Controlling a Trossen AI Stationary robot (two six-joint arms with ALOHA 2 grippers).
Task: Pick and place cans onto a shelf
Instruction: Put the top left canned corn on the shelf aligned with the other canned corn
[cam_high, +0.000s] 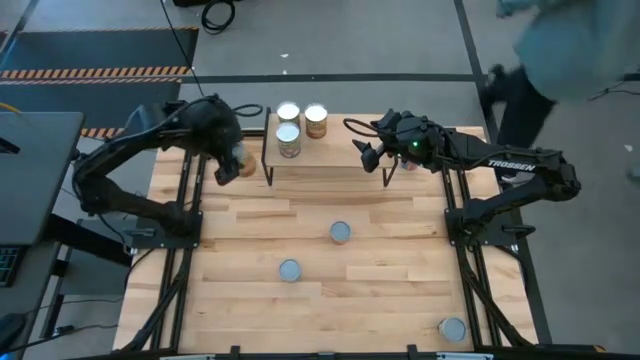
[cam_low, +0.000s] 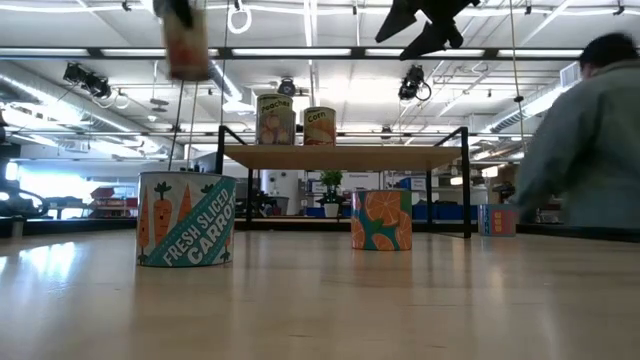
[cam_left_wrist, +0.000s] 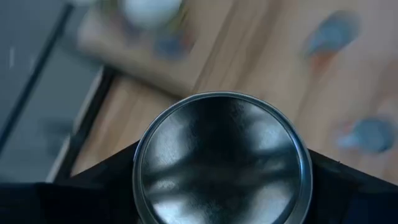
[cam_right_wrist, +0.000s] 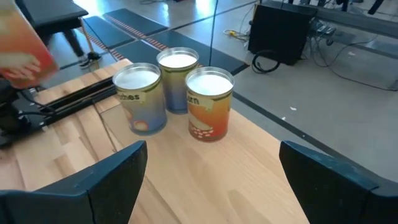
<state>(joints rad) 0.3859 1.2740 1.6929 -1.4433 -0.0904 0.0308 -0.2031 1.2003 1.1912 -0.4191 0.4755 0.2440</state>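
The left gripper is clamped on a can, fingers spread wide to either side of its round body, and holds it in the air just off the shelf's nine-o'clock end. In the left wrist view the tin's end is a smooth, shiny metal disc with a raised rim. In the low view that same tin hangs blurred above the table, orange and tan, its wording unreadable.

The right gripper hovers over the three-o'clock half of the shelf with its fingers wide apart and nothing between them. "TROSSEN" is printed in white on its arm.

The shelf is a light-wood board on thin black metal legs, at the twelve-o'clock edge of the table. Three tins stand upright in a tight cluster on its nine-o'clock half, with pale round tops. One label reads "Peaches" and another "Corn" in the low view; the third label is hidden.

On the butcher-block tabletop, a can nearest the low camera reads "FRESH SLICED CARROTS" in white on teal, with orange carrots drawn on it. Another carries orange slices on teal. Seen from above, silvery lids mark cans near centre, toward six o'clock and at the five-o'clock corner.

A person in a grey-blue jacket stands beyond the table's one-o'clock corner.
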